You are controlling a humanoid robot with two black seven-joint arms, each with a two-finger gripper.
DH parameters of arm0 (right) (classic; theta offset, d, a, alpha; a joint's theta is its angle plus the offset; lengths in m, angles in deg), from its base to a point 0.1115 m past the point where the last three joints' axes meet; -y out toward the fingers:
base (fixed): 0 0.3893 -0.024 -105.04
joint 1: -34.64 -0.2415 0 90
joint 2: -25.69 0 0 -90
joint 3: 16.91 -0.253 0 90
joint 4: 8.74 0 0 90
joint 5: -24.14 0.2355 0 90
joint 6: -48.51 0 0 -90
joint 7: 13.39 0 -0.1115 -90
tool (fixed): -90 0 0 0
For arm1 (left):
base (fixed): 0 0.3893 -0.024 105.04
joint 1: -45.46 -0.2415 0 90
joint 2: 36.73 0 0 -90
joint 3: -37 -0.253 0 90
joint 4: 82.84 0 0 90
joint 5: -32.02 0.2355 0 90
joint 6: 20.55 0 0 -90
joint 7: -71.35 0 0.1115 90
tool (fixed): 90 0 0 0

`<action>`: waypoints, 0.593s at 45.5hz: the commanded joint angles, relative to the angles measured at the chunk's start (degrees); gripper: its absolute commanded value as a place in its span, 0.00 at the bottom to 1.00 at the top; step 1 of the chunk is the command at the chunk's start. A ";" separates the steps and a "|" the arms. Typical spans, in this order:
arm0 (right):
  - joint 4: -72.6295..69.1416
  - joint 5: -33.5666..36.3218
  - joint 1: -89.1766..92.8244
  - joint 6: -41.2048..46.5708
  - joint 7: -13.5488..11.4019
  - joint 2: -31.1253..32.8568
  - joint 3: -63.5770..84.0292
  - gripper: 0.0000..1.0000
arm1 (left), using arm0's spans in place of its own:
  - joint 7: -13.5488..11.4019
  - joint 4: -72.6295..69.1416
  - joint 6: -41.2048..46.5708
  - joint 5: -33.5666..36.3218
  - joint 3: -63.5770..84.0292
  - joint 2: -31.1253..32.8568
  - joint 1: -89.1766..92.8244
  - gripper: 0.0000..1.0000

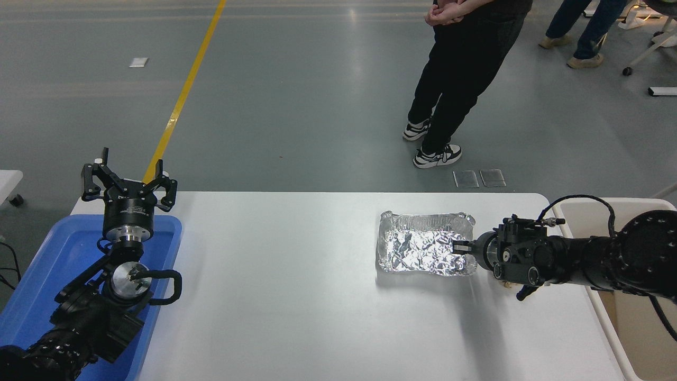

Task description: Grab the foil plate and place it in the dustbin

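The foil plate (423, 250), a crinkled silver tray, is on the right half of the white table (296, 296). My right gripper (461, 247) comes in from the right, pointing steeply down at the table, and is shut on the plate's right rim. The plate casts a shadow along its near edge. The cream dustbin (582, 205) stands just off the table's right end, partly hidden behind my right arm. My left gripper (127, 182) is parked open at the table's far left corner.
A blue plastic tray (47, 264) lies under my left arm at the lower left. A person in black trousers (460, 74) stands on the floor beyond the table's far edge, right of centre. Another person's legs are at the top right.
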 commanded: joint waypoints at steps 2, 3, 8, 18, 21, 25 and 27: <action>-15.54 1.83 -16.22 2.41 -0.01 9.19 4.75 0.00 | 0.00 -0.01 -0.01 0.00 0.00 0.00 -0.02 0.99; -17.12 1.83 -18.24 2.85 0.08 10.07 5.72 0.00 | 0.09 -0.01 -0.01 0.00 0.00 0.00 -0.02 0.99; -26.96 1.92 -28.79 6.09 0.17 15.78 9.59 0.00 | 0.09 -0.01 -0.01 0.00 0.00 0.00 -0.02 0.99; -37.96 3.23 -51.82 21.03 0.17 20.27 14.69 0.00 | 0.00 -0.01 -0.01 0.00 0.00 -0.09 -0.02 0.99; -38.06 4.20 -57.79 27.35 0.17 20.62 14.87 0.00 | 0.00 -0.01 -0.01 0.00 0.00 -0.09 -0.10 0.99; -38.06 5.78 -65.97 35.62 0.25 20.62 15.13 0.00 | 0.00 -0.01 -0.01 0.00 0.00 -0.09 -0.10 0.99; -38.06 5.79 -68.70 38.08 0.17 20.54 15.22 0.00 | 0.09 -0.01 -0.01 0.00 0.00 -0.09 -0.10 0.99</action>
